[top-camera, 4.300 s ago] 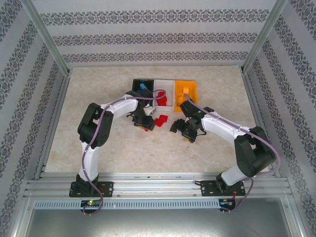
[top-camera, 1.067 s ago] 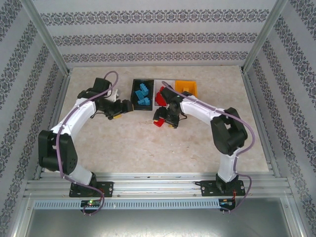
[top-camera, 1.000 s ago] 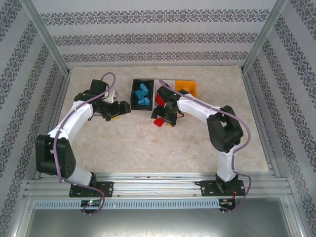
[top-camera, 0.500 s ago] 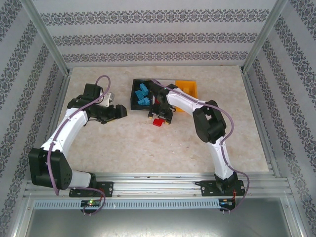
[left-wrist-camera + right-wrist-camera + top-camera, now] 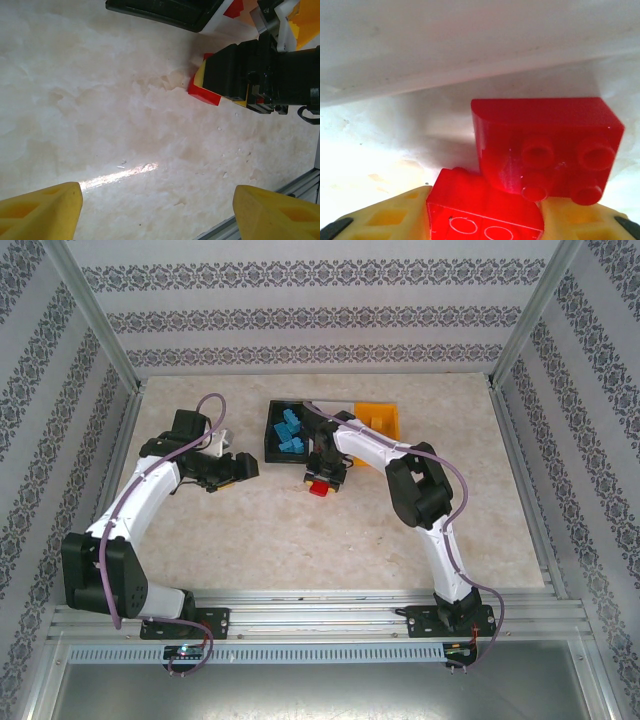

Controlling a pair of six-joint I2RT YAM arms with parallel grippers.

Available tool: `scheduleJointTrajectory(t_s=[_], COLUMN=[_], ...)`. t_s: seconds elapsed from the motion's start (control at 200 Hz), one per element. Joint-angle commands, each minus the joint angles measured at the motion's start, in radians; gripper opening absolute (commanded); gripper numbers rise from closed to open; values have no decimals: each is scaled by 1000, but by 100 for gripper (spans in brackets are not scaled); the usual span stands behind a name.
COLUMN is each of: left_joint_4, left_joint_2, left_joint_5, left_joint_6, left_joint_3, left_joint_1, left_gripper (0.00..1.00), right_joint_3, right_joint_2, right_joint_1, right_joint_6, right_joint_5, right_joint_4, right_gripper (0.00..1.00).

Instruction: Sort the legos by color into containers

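Edges: we see the black bin (image 5: 270,432), the white bin (image 5: 470,45) and the orange bin (image 5: 386,412) in a row at the far middle of the table (image 5: 300,550), with patterned walls on three sides.
Open room: bare table lies left of, right of and nearer than the bins.
Blue bricks (image 5: 290,430): in the black bin.
Left claw (image 5: 238,468): wide open and empty, over bare table left of the black bin.
Right claw (image 5: 322,481): narrow, its yellow fingers (image 5: 385,217) closed on a red brick (image 5: 485,205) on the table, just in front of the white bin.
Second red brick (image 5: 547,145): touching the gripped one, beside the white bin's wall.
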Motion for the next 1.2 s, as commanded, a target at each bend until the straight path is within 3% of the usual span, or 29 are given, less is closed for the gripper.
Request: scheduleJointTrajectory(t_s=[0.0, 0.355, 0.605, 0.879, 1.054, 1.194], left_joint_4=[-22, -23, -7, -14, -31, -36], left_joint_2=[14, 71, 135, 130, 111, 104], left_joint_5=[14, 24, 69, 71, 44, 30], left_joint_6=[26, 25, -2, 11, 36, 42], left_joint_3=[23, 59, 76, 65, 58, 58], left_joint_1=[4, 4, 5, 4, 5, 7], left_gripper=[80, 81, 83, 86, 88, 91], right_joint_3=[-7, -208, -179, 153, 524, 727], right_joint_2=[-15, -254, -338, -139, 68, 146], right_joint_1=[13, 5, -78, -187, -220, -231], right_joint_6=[3, 44, 28, -19, -48, -55], right_joint_5=[1, -14, -6, -35, -38, -36], right_joint_4=[-13, 91, 87, 10, -142, -225], right_gripper=[43, 44, 45, 47, 62, 67])
